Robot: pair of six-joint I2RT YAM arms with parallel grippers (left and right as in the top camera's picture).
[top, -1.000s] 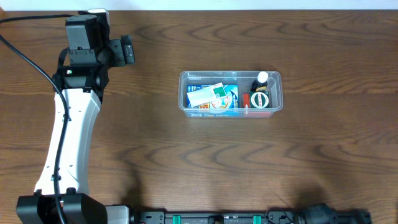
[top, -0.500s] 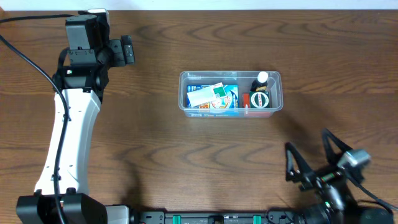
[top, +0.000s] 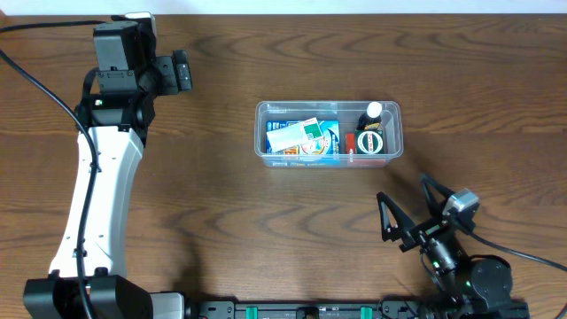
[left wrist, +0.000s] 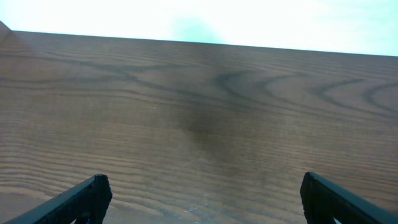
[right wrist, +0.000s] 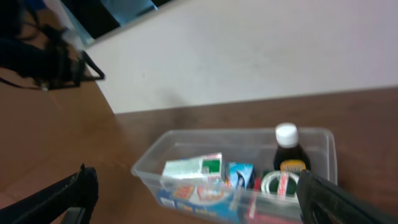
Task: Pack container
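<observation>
Wood-grain table [top: 266,230]. Ahead of the right gripper [top: 403,188], toward its right finger: dark bottle [top: 373,118], white cap, upright. Just beside it a green box with a round white ring [top: 370,143] printed on it. Further left: blue carton [top: 325,142], with a white-green box [top: 295,135] lying on it.

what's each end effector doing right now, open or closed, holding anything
left end effector: open, holding nothing
right end effector: open, holding nothing

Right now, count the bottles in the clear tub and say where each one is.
1. A dark bottle with a white cap stands at the right end of the tub, beside the boxes. Others could lie hidden under the boxes.
</observation>
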